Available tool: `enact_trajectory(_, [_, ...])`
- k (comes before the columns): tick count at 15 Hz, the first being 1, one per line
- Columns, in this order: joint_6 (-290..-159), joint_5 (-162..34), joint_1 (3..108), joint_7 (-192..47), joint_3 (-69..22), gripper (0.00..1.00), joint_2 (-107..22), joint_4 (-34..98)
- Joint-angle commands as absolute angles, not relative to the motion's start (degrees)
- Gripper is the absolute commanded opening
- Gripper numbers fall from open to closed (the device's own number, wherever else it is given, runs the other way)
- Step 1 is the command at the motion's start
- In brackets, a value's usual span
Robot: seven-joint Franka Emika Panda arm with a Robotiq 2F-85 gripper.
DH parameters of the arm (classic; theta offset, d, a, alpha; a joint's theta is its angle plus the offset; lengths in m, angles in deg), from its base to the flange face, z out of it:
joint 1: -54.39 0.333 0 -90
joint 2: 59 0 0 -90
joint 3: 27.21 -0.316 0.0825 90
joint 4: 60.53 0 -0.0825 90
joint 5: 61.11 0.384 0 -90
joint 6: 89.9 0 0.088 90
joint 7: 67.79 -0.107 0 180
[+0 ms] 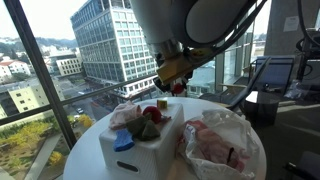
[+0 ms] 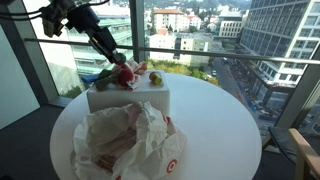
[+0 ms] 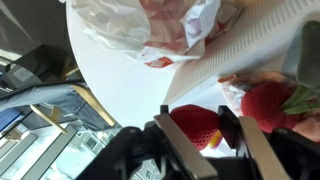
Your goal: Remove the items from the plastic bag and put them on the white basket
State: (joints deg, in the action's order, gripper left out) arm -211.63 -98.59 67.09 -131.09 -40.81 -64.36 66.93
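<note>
**Fingers gripping a red strawberry at the basket's edge**

The fingers (image 3: 231, 128) are closing narrowly on a red strawberry (image 3: 195, 124), one pad pressing each side of it, so the jaws are standing only as far apart as the fruit is wide. In the wrist view the held piece is hanging just beside a second strawberry with green leaves (image 3: 272, 104), which is lying on top of the upturned white basket (image 3: 255, 45).

In the first exterior view the fingers (image 1: 176, 80) are hovering just beyond the far right corner of the white basket (image 2: 125, 100), to the right of the heap on top of it. The items (image 1: 148, 122) there are showing red, pinkish and dark green, with a blue piece (image 1: 123, 142) at one corner and a yellowish-green one (image 2: 155, 78) at another.

The plastic bag (image 2: 125, 145) is lying crumpled and open just beside the basket, touching it, with red and pink showing through its thin skin. Both are sitting on the round white desk (image 2: 225, 130) in front of tall windows.
</note>
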Motion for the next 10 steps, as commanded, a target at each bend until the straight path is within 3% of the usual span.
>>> enact_trajectory(1, [-215.1,-104.6,65.5,-124.1,-39.9,0.27,-51.7,53.6])
enact_trajectory(10, [-220.6,-88.5,66.6,-96.8,-35.6,0.27,-28.2,24.4])
